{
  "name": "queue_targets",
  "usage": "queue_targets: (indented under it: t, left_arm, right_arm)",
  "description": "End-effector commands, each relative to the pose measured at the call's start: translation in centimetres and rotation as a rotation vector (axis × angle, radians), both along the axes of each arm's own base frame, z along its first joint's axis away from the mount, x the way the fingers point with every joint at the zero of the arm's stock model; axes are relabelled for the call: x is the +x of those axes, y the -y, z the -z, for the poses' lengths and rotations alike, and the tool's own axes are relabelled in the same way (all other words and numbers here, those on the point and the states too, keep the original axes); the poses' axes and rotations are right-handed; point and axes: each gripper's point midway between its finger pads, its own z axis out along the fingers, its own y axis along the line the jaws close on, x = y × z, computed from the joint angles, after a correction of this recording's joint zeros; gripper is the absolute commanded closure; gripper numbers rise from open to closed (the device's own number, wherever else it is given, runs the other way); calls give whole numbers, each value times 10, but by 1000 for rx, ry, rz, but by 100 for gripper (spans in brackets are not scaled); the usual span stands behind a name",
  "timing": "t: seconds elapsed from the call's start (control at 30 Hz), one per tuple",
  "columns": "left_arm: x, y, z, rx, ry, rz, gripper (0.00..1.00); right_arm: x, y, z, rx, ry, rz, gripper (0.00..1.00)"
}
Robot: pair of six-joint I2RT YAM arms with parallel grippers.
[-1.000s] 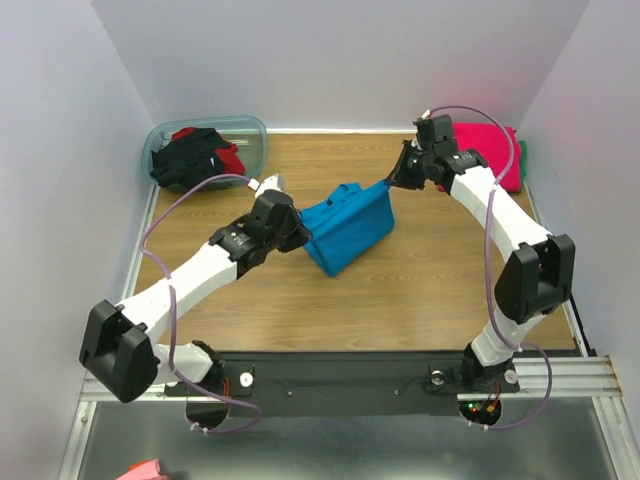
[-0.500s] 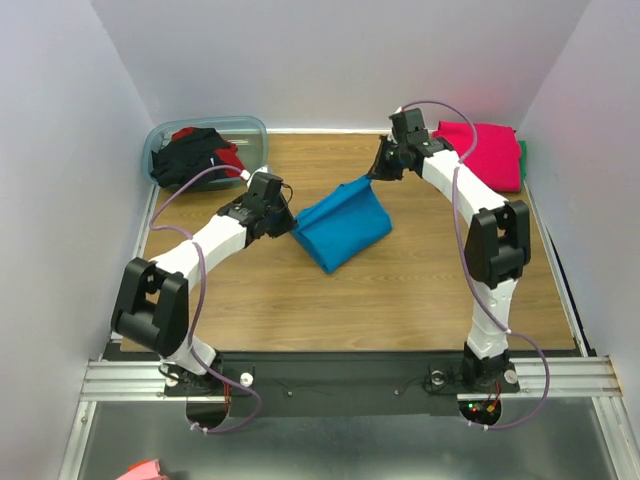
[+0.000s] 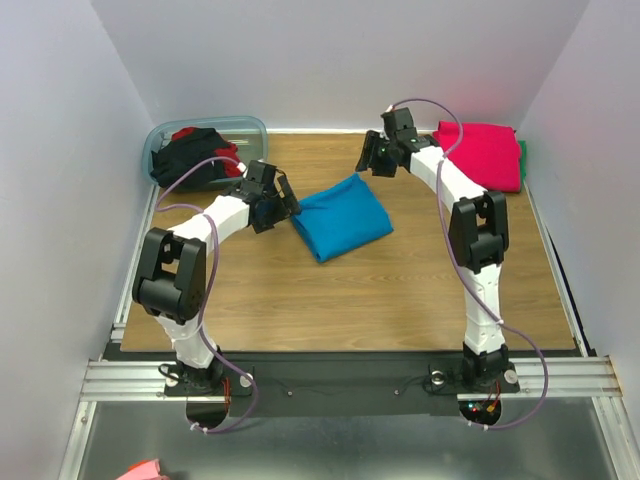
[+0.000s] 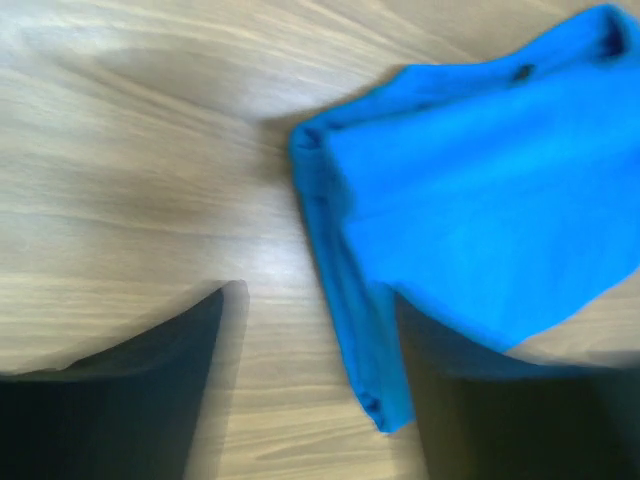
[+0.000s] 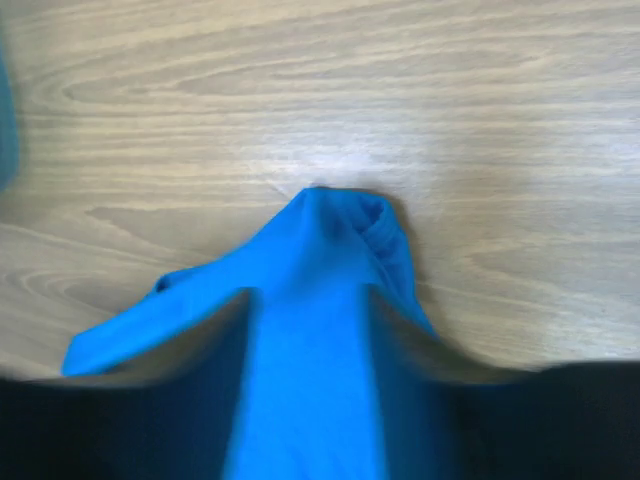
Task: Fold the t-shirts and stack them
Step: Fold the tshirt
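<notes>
The turquoise-blue t-shirt [image 3: 340,216] lies folded flat in the middle of the table. My left gripper [image 3: 281,206] is at its left edge, open; in the left wrist view that folded edge [image 4: 365,340] lies on the wood between the spread fingers [image 4: 120,400]. My right gripper [image 3: 367,161] hovers just past the shirt's far corner, open. In the right wrist view, loose blue cloth [image 5: 320,330] runs between its fingers [image 5: 500,420]. A magenta-pink t-shirt [image 3: 482,154] lies folded at the back right. Black [image 3: 190,160] and red [image 3: 230,158] t-shirts sit bunched in a tub.
The translucent blue-grey tub [image 3: 252,140] stands at the back left corner. Something green [image 3: 522,152] shows at the pink shirt's right edge. White walls close in the table on three sides. Bare wood [image 3: 350,300] lies in front of the blue shirt.
Both grippers have opened and let go of the blue shirt, which has dropped from a raised tent shape to lie flat. Both arms have swung toward the back of the table.
</notes>
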Motion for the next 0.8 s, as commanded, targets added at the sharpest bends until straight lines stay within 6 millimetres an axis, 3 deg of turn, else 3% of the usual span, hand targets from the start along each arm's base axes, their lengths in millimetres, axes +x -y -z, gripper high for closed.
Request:
queue_targets:
  t: [0.0,0.07,0.1,0.13,0.17,0.2,0.23,0.33,0.4,0.5,0.77]
  left_arm:
    - [14,-3,-28,17,57,8,4]
    - [12,-1,-38,-3,71,12,4]
    - [10,1,-42,-17,76,14,4]
    - [4,6,-49,-51,86,25,4]
    - [0,10,-52,-72,93,36,4]
    - [-7,20,-50,-100,100,65,4]
    - [-9,27,-63,-128,140,77,4]
    - [-27,53,-66,-172,144,150,3]
    - [-30,69,-67,-203,154,184,3]
    - [-42,96,-57,-256,128,266,3]
    - [-40,106,-11,-268,52,269,3]
  right_arm:
    - [20,3,-46,17,144,-17,26]
    - [12,4,-57,26,153,-22,19]
    - [3,5,-51,26,130,-29,12]
    - [-4,6,-62,35,142,-34,0]
    - [-11,6,-64,42,137,-41,0]
    - [-26,4,-48,57,85,-68,0]
    - [-33,1,-59,89,99,-79,0]
    - [-67,-15,-39,191,28,-172,0]
    - [-83,-22,-47,249,29,-193,0]
    - [-102,-28,-33,321,-2,-223,0]
    - [-118,-16,32,269,-121,-153,0]
